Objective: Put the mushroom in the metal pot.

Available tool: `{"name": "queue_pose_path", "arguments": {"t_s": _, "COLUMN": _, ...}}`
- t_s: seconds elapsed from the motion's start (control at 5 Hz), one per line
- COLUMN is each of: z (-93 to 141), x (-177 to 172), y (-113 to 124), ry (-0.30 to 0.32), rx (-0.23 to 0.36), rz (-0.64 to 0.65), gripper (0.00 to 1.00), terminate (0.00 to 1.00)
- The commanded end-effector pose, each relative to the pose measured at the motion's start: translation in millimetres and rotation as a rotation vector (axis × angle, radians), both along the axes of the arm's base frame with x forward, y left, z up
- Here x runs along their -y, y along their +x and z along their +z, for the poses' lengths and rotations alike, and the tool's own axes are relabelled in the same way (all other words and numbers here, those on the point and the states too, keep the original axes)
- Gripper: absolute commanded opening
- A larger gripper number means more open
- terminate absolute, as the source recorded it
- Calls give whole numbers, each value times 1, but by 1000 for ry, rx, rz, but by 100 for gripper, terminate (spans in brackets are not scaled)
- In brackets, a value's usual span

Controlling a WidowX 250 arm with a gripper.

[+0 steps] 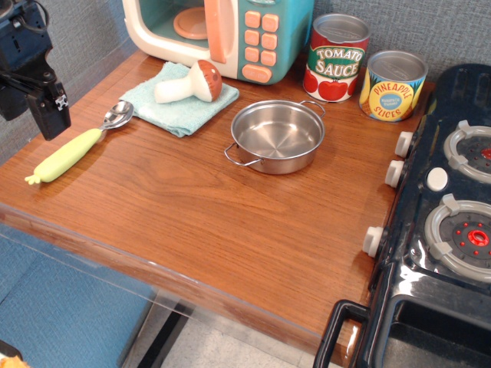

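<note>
So the wooden surface [192, 222] has a bunch of toy kitchen stuff spread across it. The mushroom [192, 83] is lying on its side on a folded light-blue cloth [180, 107], up around 11 o'clock from the middle of the surface. Its cream stem points toward 9 o'clock and the reddish-brown cap faces 3 o'clock. Right behind it, at 12 o'clock, sits a teal and cream toy microwave [222, 34] with its door shut.

The metal pot [278, 136] is just to the 4 o'clock side of the mushroom, near the cloth's edge but not touching it as far as I can see. It's upright, empty and shiny, with its two wire loop handles at roughly 1 and 8 o'clock.

At 1 o'clock from the pot there's a tomato sauce can [336, 57], and a pineapple slices can [392, 84] just beside that. A spoon [77, 144] with a yellow-green handle lies at 9 o'clock from the cloth, bowl end almost at the cloth's corner. A black toy stove [445, 215] fills the 3 o'clock edge.

The claw [47, 107] hangs way over at the 10 o'clock corner, well apart from the mushroom, holding nothing. Honestly can't tell whether it's open or closed from this angle, it's just a dark block.
</note>
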State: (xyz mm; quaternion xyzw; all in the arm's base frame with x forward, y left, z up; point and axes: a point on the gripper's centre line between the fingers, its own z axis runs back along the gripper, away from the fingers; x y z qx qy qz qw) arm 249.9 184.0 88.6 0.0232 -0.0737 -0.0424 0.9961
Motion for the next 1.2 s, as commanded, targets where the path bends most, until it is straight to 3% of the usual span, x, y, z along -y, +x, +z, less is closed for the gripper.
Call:
{"name": "queue_pose_path", "arguments": {"t_s": 0.0, "z": 0, "x": 0, "y": 0, "ry": 0, "rx": 0, "rz": 0, "gripper": 100, "terminate": 0}}
{"name": "queue_pose_path", "arguments": {"t_s": 0.2, "z": -1, "x": 6, "y": 23, "ry": -23, "rx": -17, "rz": -58, "gripper": 100, "terminate": 0}}
{"name": "queue_pose_path", "arguments": {"t_s": 0.6, "z": 0, "x": 23, "y": 104, "ry": -23, "rx": 31, "rz": -180, "gripper": 100, "terminate": 0}}
{"name": "queue_pose_path", "arguments": {"t_s": 1.0, "z": -21, "x": 39, "y": 144, "ry": 79, "rx": -15, "rz": -280, "gripper": 100, "terminate": 0}}
